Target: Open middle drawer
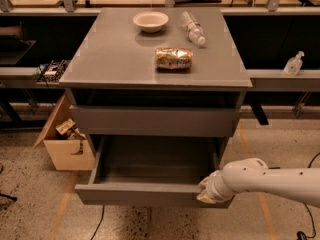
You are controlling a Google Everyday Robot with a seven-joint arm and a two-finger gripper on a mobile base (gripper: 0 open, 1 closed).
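Plain matte grey middle drawer (142,194) stood pulled well out, lower centre of frame. The arm's white gripper (205,189) sat against the front panel's right end; whether it clenched the panel, cannot tell. Any further pull best kept straight and level, since off-centre hold could rack it.

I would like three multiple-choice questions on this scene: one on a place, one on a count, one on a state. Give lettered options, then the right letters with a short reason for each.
1. Where is the tool?
A. at the right end of the open drawer's front
B. at the left end of that front
C. deep inside the drawer, at its back

2. How many things lie on the cabinet top?
A. one
B. three
C. five

3. In what state is the middle drawer?
A. shut
B. taken out, lying on the floor
C. pulled out

Answers:
1 A: the tool meets the front's right end.
2 B: a bowl, a bottle and a snack bag.
3 C: its grey interior shows.
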